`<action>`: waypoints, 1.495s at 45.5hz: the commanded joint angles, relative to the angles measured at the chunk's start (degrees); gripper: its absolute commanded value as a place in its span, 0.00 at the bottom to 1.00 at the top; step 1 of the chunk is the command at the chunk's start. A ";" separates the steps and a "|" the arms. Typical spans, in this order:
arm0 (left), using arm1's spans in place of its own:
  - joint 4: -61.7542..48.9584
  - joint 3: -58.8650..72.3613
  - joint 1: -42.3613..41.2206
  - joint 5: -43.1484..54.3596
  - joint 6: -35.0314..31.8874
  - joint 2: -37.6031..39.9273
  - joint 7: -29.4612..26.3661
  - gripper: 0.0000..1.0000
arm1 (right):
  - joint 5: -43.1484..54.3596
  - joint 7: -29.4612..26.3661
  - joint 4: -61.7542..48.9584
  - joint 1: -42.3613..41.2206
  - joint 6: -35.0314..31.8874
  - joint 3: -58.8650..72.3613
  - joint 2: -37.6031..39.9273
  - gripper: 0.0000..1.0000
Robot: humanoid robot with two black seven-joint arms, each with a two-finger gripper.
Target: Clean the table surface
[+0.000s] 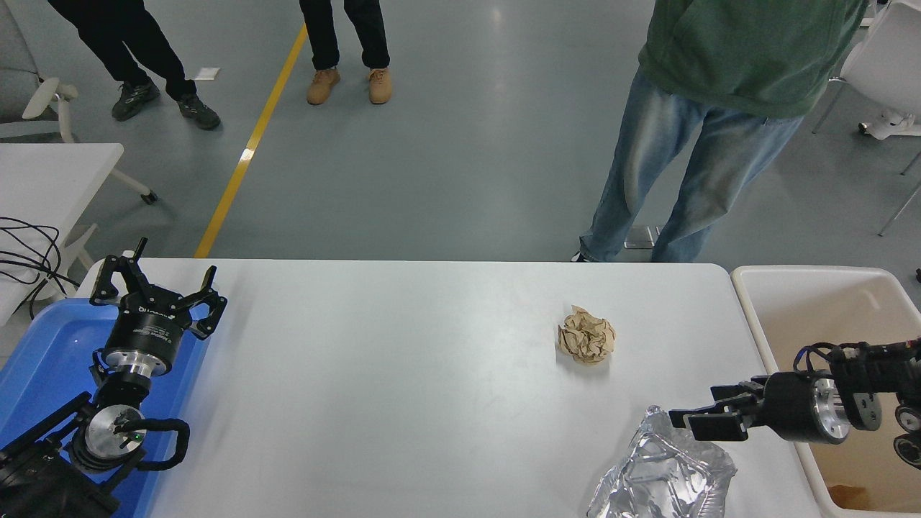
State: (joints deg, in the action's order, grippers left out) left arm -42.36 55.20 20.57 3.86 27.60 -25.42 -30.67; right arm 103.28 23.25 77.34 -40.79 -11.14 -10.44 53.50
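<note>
**Robot's right claw hangs over crumpled foil on white tabletop**

The white tabletop fills the lower half of the scene, running from a blue tray at its left end to a white bin butted against its right end. Two pieces of litter lie on its right half: a ball of crumpled brown paper, and nearer the front edge a crushed sheet of silver foil, partly cut off by the bottom of the view. The robot's right arm reaches in from the right edge, crossing above the bin, and its right claw sits just at the foil's upper edge with its black fingers parted; whether they touch the foil cannot be told from here. The brown paper ball lies well apart from the claw, farther back on the tabletop. At the lower left, the left arm is parked over the blue tray, its left claw pointing away with fingers spread wide and holding nothing. Beyond the far edge, a person in a green top and blue jeans stands close to the tabletop's right corner, while two more people stand farther back on the grey floor beside a yellow floor line. A smaller white table with black cables stands at the left.
</note>
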 commanded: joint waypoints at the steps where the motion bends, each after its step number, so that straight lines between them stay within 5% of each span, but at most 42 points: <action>1: 0.00 0.00 0.00 0.01 0.00 -0.07 0.00 0.99 | 0.96 -0.05 -0.70 -4.03 2.09 7.45 -0.68 0.98; 12: 0.00 0.00 0.00 0.01 0.00 0.02 0.00 0.99 | 2.27 -0.14 -3.06 -4.03 3.23 7.72 -2.17 0.98; 40: 0.00 0.00 0.00 0.01 0.00 0.02 0.00 0.99 | 4.91 0.04 -11.06 -4.38 19.22 16.77 -9.64 0.99; 68: 0.00 0.00 0.00 0.01 0.00 0.02 0.00 0.99 | 4.73 1.62 -17.92 -3.68 20.19 20.11 -9.73 0.99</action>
State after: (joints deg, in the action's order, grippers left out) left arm -42.37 55.20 20.57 3.87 27.60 -25.42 -30.68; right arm 108.18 24.21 61.53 -44.69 8.58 8.29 43.91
